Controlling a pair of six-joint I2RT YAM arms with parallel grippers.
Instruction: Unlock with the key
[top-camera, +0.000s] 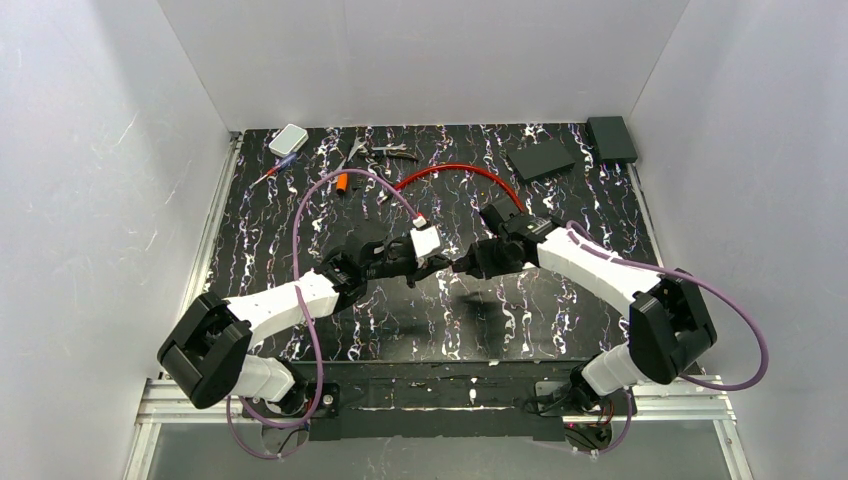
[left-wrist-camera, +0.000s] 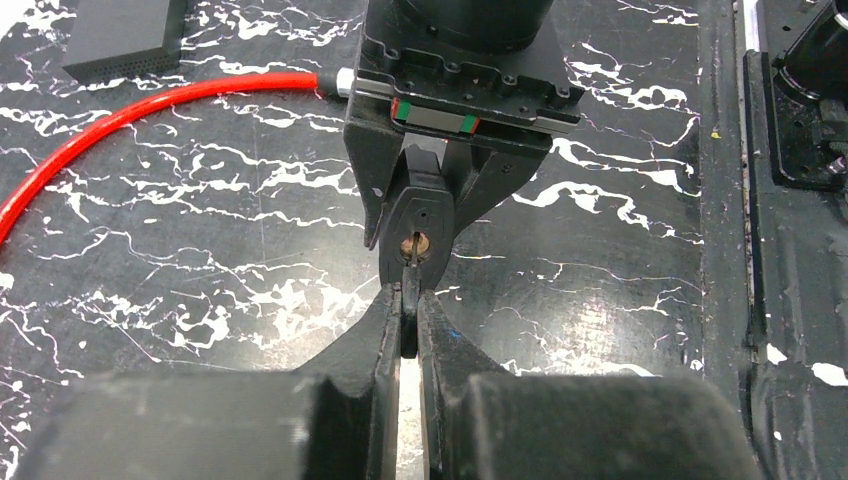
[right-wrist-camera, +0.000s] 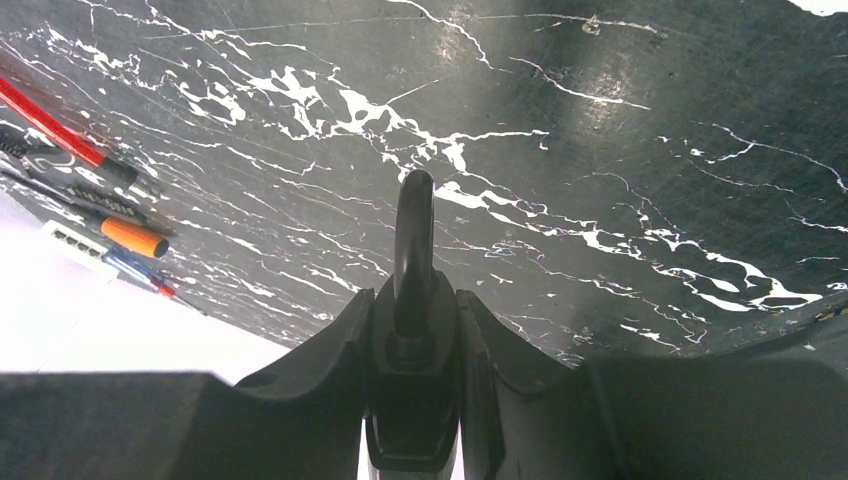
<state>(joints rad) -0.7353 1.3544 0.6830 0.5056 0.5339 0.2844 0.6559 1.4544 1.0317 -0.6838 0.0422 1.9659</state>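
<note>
So both bits are up in the air over the middle of the desk (left-wrist-camera: 200, 250). The right gripper (right-wrist-camera: 412, 305) has its jaws partway open and clamped on the sides of the lock (left-wrist-camera: 418, 205), shackle (right-wrist-camera: 413, 230) pointing away from it. The left gripper (left-wrist-camera: 408, 300) is pinched almost completely shut on the thin key (left-wrist-camera: 408, 338). The key tip sits right at the brass keyhole (left-wrist-camera: 414, 243), but I can't tell how deep it's in, if at all. My worry is the turn: the key is held by a sliver, so a twist slightly off-axis could make it slip or bind. The lock could also spin in its grip, and then nothing unlocks.
</note>
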